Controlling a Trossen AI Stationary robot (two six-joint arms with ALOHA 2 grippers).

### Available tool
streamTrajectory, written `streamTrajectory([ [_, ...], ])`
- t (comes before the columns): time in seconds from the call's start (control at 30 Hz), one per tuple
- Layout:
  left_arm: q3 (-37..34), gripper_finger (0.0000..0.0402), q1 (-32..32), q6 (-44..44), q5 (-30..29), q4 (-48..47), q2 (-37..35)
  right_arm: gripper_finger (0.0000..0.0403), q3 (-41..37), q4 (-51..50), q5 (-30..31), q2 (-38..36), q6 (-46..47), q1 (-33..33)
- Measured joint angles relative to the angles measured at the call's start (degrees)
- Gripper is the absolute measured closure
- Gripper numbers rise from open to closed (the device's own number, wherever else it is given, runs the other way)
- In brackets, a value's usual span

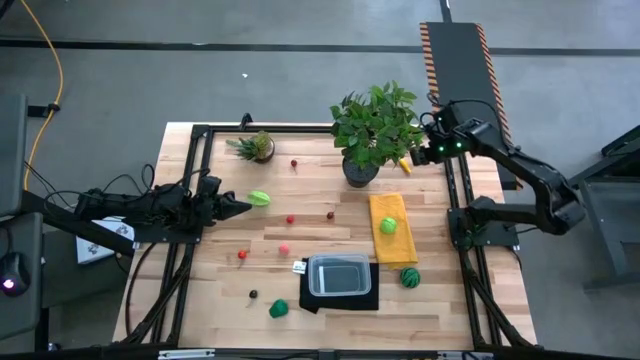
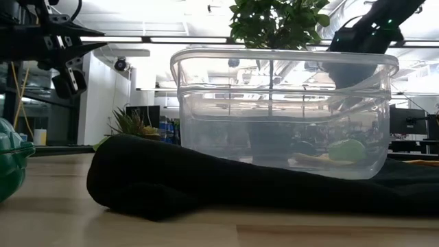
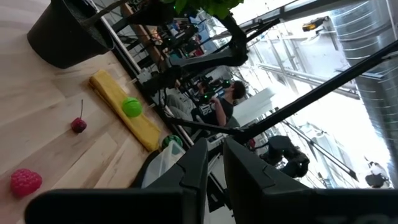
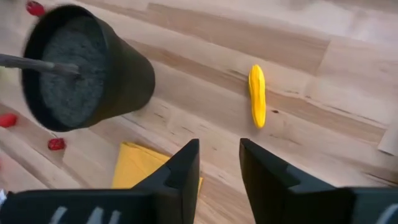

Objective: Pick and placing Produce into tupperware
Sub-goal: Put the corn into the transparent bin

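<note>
The clear tupperware stands on a black mat near the table's front edge. Produce lies scattered on the wood: a yellow piece near the far right, a yellow-green piece, small red ones, a pink one and green ones. A green ball rests on a yellow cloth. My right gripper hangs open above the wood, short of the yellow piece and slanting down. My left gripper waits level at the left, fingers almost together, holding nothing.
A big leafy plant in a black pot stands at the far middle, close beside my right gripper. A small spiky plant stands at the far left. A striped green piece lies right of the mat. Black frame rails run along the table's sides.
</note>
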Motion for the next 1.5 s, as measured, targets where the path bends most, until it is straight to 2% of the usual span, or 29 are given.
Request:
streamTrajectory([
  [0.23,0.0,0.036,0.0,-0.2,0.4,-2.3,0.0,0.0261,0.0,0.4,1.9,4.5,0.4,0.9],
  [0.4,0.0,0.036,0.0,-0.2,0.4,-2.2,0.0,0.026,0.0,1.3,4.8,6.2,1.2,1.9],
  [0.93,0.0,0.036,0.0,-0.2,0.4,-2.2,0.0,0.026,0.0,4.7,5.3,15.2,4.0,1.9],
  [1.3,0.0,0.036,0.0,-0.2,0.4,-2.2,0.0,0.026,0.1,7.2,7.4,17.9,2.5,4.9],
  [1.5,0.0,0.036,0.0,-0.2,0.4,-2.2,0.0,0.026,3.9,7.1,9.3,19.9,1.9,5.2],
])
